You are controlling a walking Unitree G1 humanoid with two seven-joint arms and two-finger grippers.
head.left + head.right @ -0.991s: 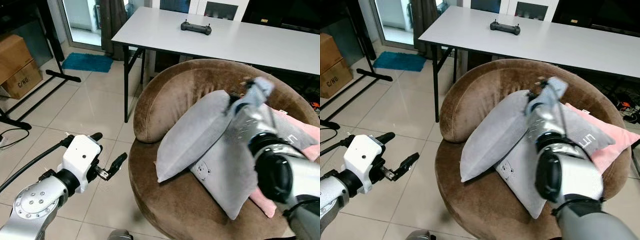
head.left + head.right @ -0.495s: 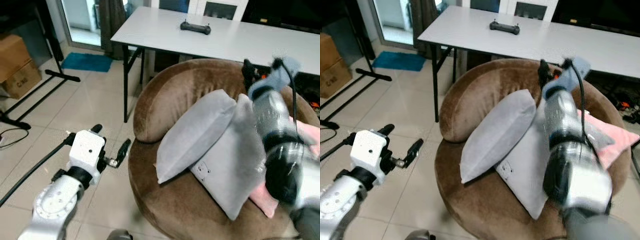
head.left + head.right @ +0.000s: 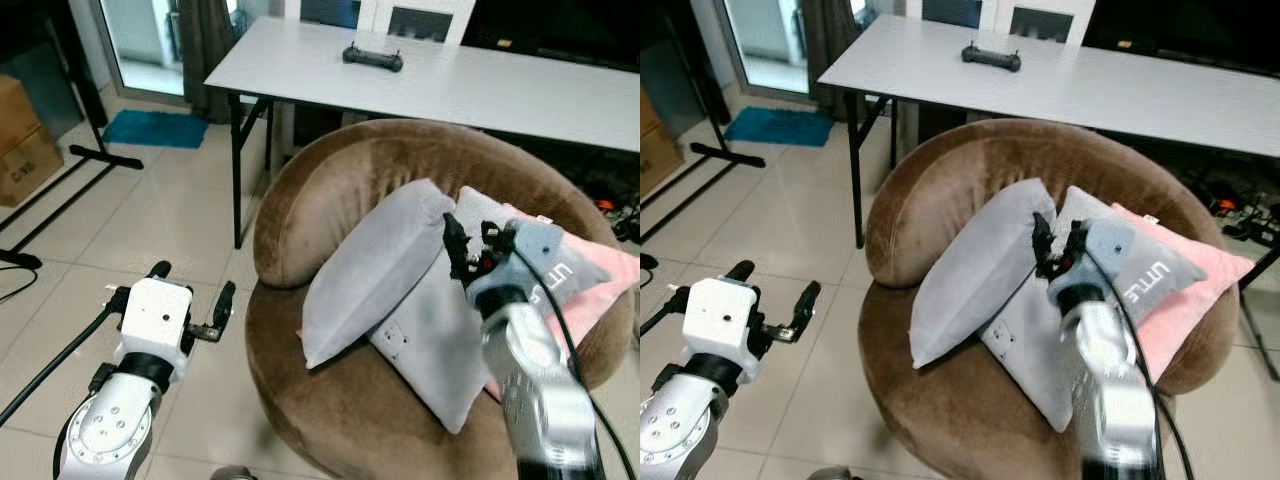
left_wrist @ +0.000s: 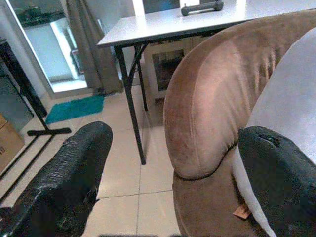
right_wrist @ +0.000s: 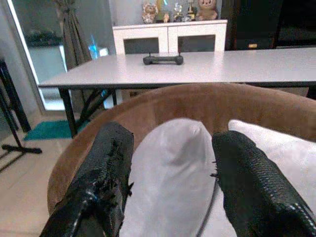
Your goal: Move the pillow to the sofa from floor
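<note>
A plain grey pillow (image 3: 372, 268) leans tilted inside the round brown sofa chair (image 3: 330, 185), resting against a second grey pillow (image 3: 440, 345) with a small bear print. My right gripper (image 3: 469, 243) hovers open just above the place where the two pillows' top edges meet, holding nothing. In the right wrist view the grey pillow (image 5: 170, 168) shows beyond the two black fingers (image 5: 103, 177). My left gripper (image 3: 194, 283) is open over the tiled floor, left of the sofa. The left wrist view looks past the sofa's back (image 4: 212, 98) to the pillow's edge (image 4: 291, 89).
A pink pillow (image 3: 612, 268) lies at the sofa's right side. Behind the sofa stands a white table (image 3: 520, 85) with a black controller (image 3: 372, 58) on it. A blue mat (image 3: 155, 128), a black stand's foot (image 3: 100, 158) and a cardboard box (image 3: 25, 150) sit on the floor at left.
My right arm has drawn back from over the sofa's rim, and its gripper now hangs slightly higher, by the pillows' top edges. The left gripper shifted slightly. The camera moved too.
</note>
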